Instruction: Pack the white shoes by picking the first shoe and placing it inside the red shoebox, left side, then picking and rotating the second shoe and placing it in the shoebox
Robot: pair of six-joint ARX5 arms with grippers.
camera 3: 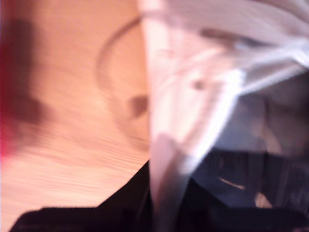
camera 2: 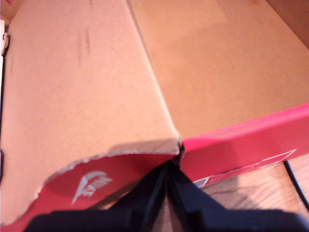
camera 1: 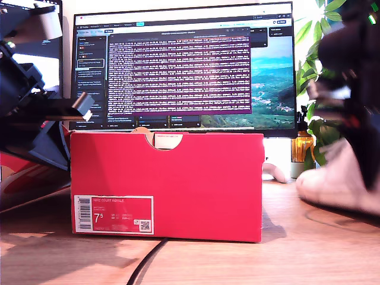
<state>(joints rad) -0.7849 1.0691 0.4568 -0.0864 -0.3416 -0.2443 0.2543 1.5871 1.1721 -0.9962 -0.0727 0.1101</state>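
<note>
The red shoebox [camera 1: 196, 178] stands mid-table with its barcode label facing the exterior camera; its lid [camera 1: 29, 178] lies open toward the exterior view's left. My first gripper [camera 1: 85, 107] hovers at the box's upper corner on that side. In the first wrist view its fingers [camera 2: 169, 166] are shut, tips against the rim corner, over the box's bare cardboard floor [camera 2: 227, 72]. One white shoe [camera 1: 338, 178] sits blurred at the exterior view's right. My second gripper [camera 3: 166, 203] is shut on that shoe's [camera 3: 193, 96] collar edge. The other shoe is out of view.
A monitor [camera 1: 184, 65] stands right behind the box. A plant [camera 1: 312, 71] and an amber bottle [camera 1: 301, 148] are at the back on the exterior view's right, with a small white object [camera 1: 276, 172] beside the box. A black cable [camera 1: 148, 261] runs forward from the box.
</note>
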